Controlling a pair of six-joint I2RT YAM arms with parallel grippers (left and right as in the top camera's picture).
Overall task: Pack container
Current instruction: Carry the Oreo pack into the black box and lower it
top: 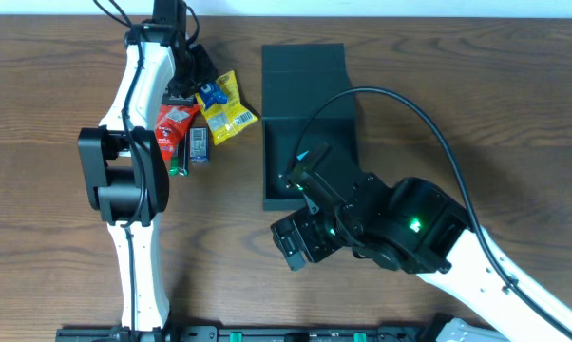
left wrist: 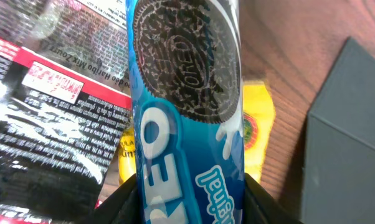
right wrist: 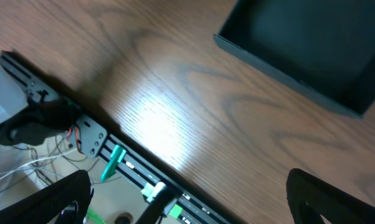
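A blue Oreo packet (left wrist: 187, 93) fills the left wrist view, and my left gripper (left wrist: 190, 199) is shut on it, one black finger pressed to each side. Overhead, that gripper (top: 196, 85) sits over the Oreo packet (top: 210, 93) at the top of a pile of snacks. The container (top: 310, 133), a dark box with its flap lid (top: 305, 66) laid open behind it, stands right of the pile, its corner (left wrist: 349, 137) showing. My right gripper (top: 297, 244) hangs wide open and holds nothing, near the container's front edge (right wrist: 299, 68). Its fingers (right wrist: 63, 199) frame bare wood.
Under and beside the Oreo packet lie a yellow packet (top: 227, 112), a red packet (top: 175, 122), a small blue-grey packet (top: 200, 144) and a green item (top: 179, 169). A black rail (right wrist: 144, 168) with green clips runs along the table's front edge.
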